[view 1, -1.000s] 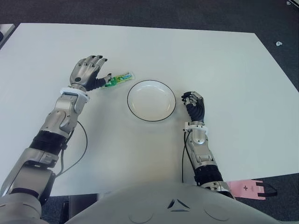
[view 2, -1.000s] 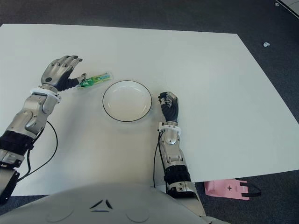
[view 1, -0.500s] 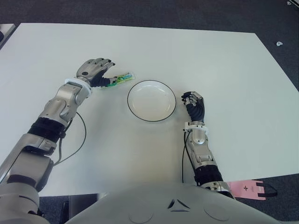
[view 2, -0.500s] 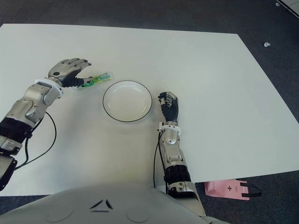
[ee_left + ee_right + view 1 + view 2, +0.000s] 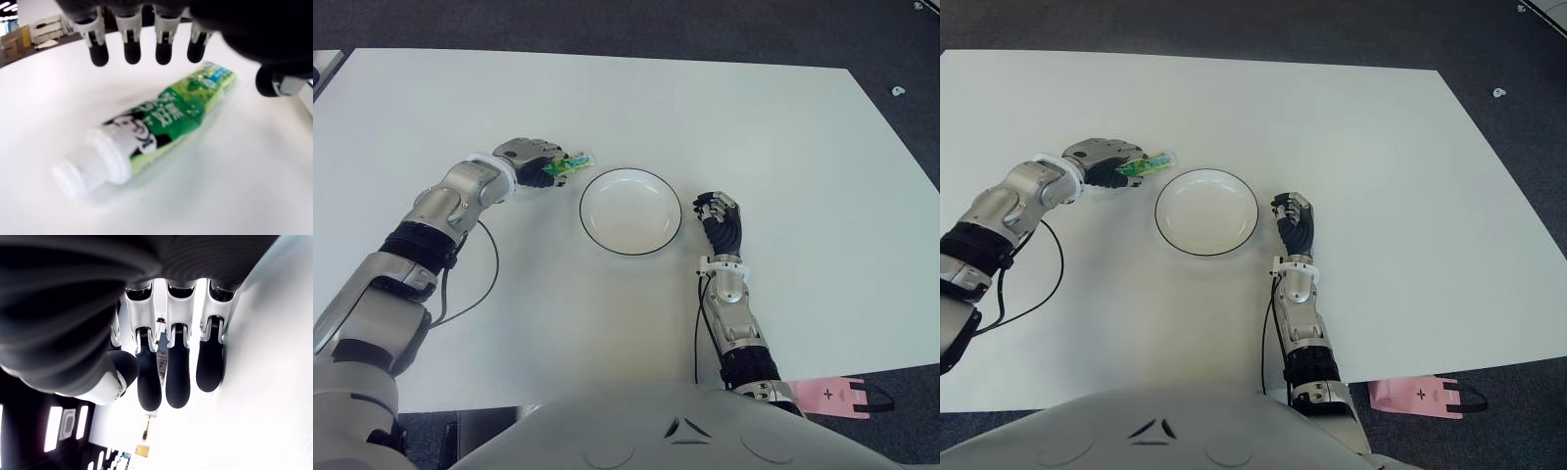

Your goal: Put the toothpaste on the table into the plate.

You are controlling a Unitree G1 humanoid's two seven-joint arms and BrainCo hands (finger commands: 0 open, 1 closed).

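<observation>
Since the earlier frames the left hand [image 5: 530,157] has swung down from a raised, spread pose to sit over the toothpaste [image 5: 570,164].

Eye views: the toothpaste lies on the white desk [image 5: 783,127], just left of the empty plate [image 5: 630,211]. The right hand [image 5: 720,221] shows right of the plate, fingers curled. Bare desk surrounds the plate.

Left wrist view: the fingertips [image 5: 131,53] hang spread above the tube [image 5: 156,132], not pinching it.

Right wrist view: fingers [image 5: 177,382] curled, holding nothing.
</observation>
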